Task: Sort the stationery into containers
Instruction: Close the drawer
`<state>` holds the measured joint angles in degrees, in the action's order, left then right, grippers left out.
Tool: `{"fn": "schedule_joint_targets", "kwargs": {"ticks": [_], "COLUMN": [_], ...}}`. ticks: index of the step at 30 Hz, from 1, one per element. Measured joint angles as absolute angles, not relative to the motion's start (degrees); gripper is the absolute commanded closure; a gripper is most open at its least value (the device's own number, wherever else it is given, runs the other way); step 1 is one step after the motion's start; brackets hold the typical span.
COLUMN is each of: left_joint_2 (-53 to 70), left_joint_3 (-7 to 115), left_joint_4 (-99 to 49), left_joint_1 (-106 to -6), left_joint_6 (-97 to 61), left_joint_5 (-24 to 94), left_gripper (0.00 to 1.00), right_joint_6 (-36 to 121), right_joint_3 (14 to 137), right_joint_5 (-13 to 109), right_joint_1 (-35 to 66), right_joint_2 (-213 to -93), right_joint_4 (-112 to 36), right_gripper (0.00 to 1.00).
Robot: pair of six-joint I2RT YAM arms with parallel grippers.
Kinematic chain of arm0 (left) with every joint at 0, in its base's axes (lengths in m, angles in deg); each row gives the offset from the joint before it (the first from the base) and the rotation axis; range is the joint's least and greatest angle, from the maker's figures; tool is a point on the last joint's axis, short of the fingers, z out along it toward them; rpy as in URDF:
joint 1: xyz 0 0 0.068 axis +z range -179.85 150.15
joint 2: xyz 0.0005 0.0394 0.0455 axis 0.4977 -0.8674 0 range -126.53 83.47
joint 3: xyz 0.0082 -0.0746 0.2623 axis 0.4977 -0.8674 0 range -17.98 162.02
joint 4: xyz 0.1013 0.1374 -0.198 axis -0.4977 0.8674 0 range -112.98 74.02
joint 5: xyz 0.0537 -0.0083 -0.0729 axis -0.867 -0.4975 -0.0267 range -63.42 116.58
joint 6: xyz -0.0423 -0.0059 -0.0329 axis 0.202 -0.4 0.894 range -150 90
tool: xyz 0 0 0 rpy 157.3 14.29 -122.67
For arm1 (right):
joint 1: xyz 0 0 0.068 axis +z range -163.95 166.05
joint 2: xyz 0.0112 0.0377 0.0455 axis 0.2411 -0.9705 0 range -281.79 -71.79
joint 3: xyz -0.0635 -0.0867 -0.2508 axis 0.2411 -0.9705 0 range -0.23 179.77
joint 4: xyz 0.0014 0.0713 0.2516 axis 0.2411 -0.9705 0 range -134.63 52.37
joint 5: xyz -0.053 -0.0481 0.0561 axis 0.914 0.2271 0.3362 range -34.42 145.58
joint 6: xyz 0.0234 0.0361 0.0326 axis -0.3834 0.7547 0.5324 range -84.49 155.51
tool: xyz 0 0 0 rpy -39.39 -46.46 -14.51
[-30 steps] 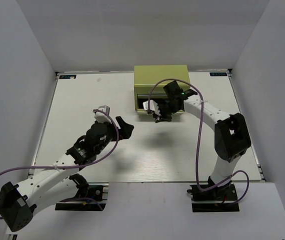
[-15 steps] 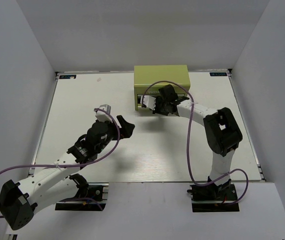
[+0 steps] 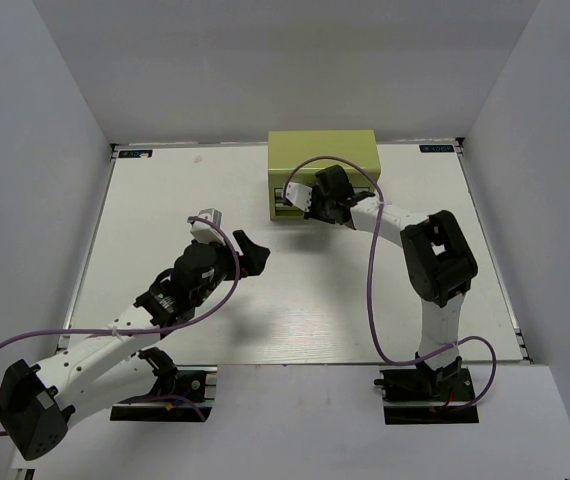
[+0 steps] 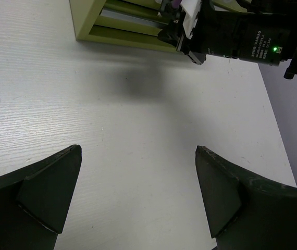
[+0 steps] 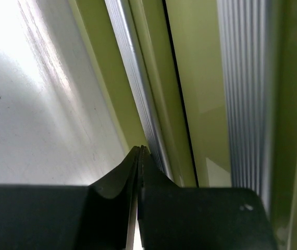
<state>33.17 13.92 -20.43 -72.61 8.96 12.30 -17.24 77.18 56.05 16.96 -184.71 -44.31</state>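
While the lime-green toolbox [image 3: 323, 160] is stood at the 12 o'clock edge of the white bench [image 3: 165, 200], its front is turned toward 6 o'clock, and the two shallow drawers [image 4: 127, 37] are seen there as stacked green ledges. Whether the drawers are fully pushed in cannot be told.

The right gripper [image 3: 293, 197] is held against that front, toward its 9 o'clock end, with the right arm reaching in from 4 o'clock under a looping purple cable [image 3: 370, 280]. In the right wrist view the jaws are pressed together with nothing gripped between them, and their tips [image 5: 139, 152] are set just beside a silver ribbed strip [image 5: 133, 78] that runs along a drawer face; actual contact cannot be confirmed.

The left gripper [image 3: 252, 250] is placed well apart from the toolbox, at about its 8 o'clock, near the middle of the bench. Its jaws are spread wide and nothing is held; in the left wrist view the two dark fingers [image 4: 49, 187] frame bare white bench, with the toolbox front and the right gripper seen toward 12 o'clock.
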Motion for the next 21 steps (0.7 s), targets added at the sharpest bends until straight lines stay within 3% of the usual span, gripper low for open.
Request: {"fn": "schedule_joint_targets", "kwargs": {"ticks": [5,6,9,11,14,21], "left_joint_2": [33.5,33.6,33.8,33.9,33.3,27.0], "left_joint_3": [13.9,13.9,13.9,13.9,14.5,19.5], "left_joint_4": [-20.3,-20.2,-20.2,-20.4,-20.5,-20.6], "left_joint_1": [-72.6,-72.6,-72.6,-72.6,-72.6,-72.5], "left_joint_6": [8.9,8.8,8.1,7.2,5.7,2.3], "left_joint_5": [12.3,12.3,12.5,13.4,15.5,19.7], "left_gripper": [0.0,0.0,0.0,0.0,0.0,0.0], "right_joint_6": [-14.8,-13.8,-9.4,-5.9,-0.2,9.1], "right_joint_3": [77.3,76.5,74.7,74.7,75.8,75.5], "right_joint_5": [49.5,48.0,44.5,43.6,44.9,54.0], "right_joint_1": [16.6,16.5,16.2,16.1,15.6,13.3], "right_joint_2": [-180.7,-178.4,-169.8,-165.2,-162.1,-161.2], "right_joint_4": [-50.5,-51.4,-53.6,-53.4,-53.2,-53.7], "right_gripper": [0.7,0.57,0.35,0.3,0.11,0.1]}}
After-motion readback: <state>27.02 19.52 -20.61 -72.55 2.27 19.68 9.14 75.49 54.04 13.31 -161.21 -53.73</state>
